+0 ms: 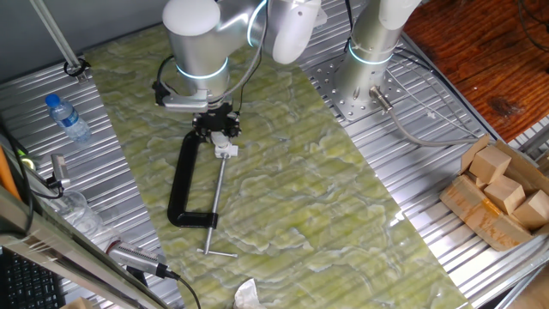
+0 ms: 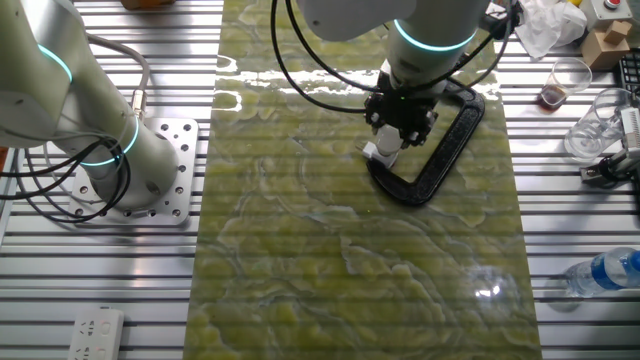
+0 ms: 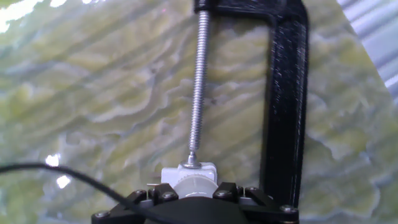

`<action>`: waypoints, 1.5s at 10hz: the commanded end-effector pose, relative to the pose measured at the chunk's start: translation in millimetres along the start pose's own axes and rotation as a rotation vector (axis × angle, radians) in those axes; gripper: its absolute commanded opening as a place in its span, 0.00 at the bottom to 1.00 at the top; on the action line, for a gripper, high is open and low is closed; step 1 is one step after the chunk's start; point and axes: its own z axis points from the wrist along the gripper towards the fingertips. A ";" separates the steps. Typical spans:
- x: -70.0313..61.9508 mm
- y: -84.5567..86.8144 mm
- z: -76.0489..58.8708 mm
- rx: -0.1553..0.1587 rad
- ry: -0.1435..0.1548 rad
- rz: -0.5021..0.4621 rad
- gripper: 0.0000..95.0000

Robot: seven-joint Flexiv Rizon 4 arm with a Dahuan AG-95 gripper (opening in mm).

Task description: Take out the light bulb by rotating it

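A: Well, we log the gripper (image 3: 196, 194) low over the white socket piece (image 3: 189, 174); its fingers sit to either side of the light bulb (image 3: 196, 186), which stands in that socket at the tip of the clamp screw (image 3: 196, 87); whether the pads actually press the bulb we cannot tell from the hand view.

B: Agreed; in the other fixed view the gripper (image 2: 399, 122) hides the bulb entirely; only the socket (image 2: 381, 155) shows below.

A: Risks, as we judge them: a loose pinch would slip on the smooth frosted glass and turn nothing; too hard a squeeze could crack it; an off-axis twist might drag the socket out from under the screw.

B: Room: the black C-clamp (image 1: 183, 184) frame runs just beside the fingers on one side, so rotation may brush it; the green mat (image 1: 292, 189) on the other side lies open; lifting straight up looks free.
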 end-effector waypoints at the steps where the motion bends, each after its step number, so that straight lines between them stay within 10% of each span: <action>1: -0.6 0.1 -0.3 0.001 0.003 -0.146 0.00; 15: 0.2 1.7 -1.7 -0.005 0.004 -0.498 0.00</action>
